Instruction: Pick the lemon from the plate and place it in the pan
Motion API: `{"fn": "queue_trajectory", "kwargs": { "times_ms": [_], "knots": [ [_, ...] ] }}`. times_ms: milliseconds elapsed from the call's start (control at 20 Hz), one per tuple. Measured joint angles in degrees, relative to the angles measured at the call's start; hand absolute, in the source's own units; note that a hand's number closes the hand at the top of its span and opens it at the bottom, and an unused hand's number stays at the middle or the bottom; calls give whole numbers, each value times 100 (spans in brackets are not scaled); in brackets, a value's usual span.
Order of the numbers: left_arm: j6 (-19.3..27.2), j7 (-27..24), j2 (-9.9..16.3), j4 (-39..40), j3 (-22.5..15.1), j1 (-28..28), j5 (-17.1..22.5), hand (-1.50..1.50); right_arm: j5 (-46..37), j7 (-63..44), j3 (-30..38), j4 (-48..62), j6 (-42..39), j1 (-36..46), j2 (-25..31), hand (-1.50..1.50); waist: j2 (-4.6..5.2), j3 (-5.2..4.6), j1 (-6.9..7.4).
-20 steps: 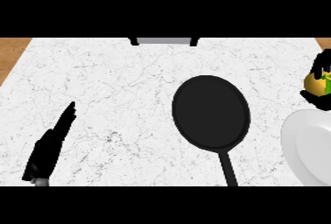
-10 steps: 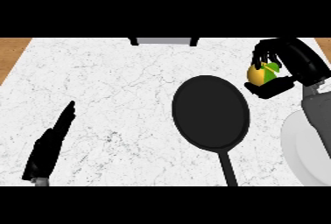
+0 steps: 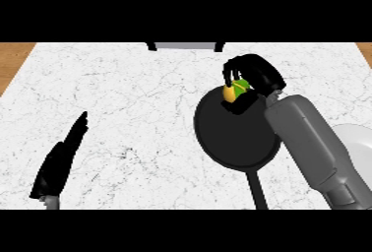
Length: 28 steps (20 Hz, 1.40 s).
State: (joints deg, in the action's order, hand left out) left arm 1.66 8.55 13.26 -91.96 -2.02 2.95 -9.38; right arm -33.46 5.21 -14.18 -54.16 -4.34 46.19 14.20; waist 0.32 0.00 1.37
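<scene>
**A:** Was there any writing to read, a brand or a label?

**B:** None that I could make out. The lemon (image 3: 234,91) was plain, yellow with a green patch, and the pan (image 3: 234,133) was plain black all over.

**A:** And the surface?

**B:** A white marble counter (image 3: 138,98) with fine grey veins filled nearly the whole view. Brown wood showed in strips at the 9 o'clock and 3 o'clock edges near the top. At 12 o'clock, on the far edge, sat a pale grey thing with dark ends (image 3: 185,46); I could not tell what it was.

**A:** Where was the lemon?

**B:** In the right hand (image 3: 254,81), over the pan's far rim, at about 1 o'clock from the pan's middle. The fingers were curled round it from above and the thumb closed in from below, so only part of the fruit showed between them. The grey forearm (image 3: 316,147) crossed the pan's right side.

**A:** The plate?

**B:** A white plate (image 3: 356,142) lay at 3 o'clock, partly hidden behind that forearm, just beside the pan. The pan's handle (image 3: 256,189) pointed to 6 o'clock.

**A:** The other hand?

**B:** The left hand (image 3: 62,157) rested at 8 o'clock, fingers straight and pressed together, tips pointing to 12 o'clock, holding nothing.
</scene>
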Motion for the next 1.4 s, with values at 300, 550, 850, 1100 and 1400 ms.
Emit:
{"fn": "queue_trajectory", "kwargs": {
  "times_ms": [300,550,850,1100,1400],
  "knots": [
    [-69,-80,61,7,81,30,-3,0,-426,126,-317,1144,11,279,-614,150,12,0,29],
    [-67,-153,25,106,103,-34,-5,0,170,-249,134,1884,-351,291,-1161,-150,25,1,47],
    [-113,-92,-16,54,59,-43,-17,0,1031,216,753,2323,-96,462,-1349,-150,31,5,79],
    [-146,-96,-2,-4,103,22,0,0,1558,608,1373,2447,449,640,-1352,-150,24,6,60],
    [-174,-41,-12,-50,124,28,3,0,2116,712,2228,2678,887,850,-987,-150,24,6,18]
  ]
}}
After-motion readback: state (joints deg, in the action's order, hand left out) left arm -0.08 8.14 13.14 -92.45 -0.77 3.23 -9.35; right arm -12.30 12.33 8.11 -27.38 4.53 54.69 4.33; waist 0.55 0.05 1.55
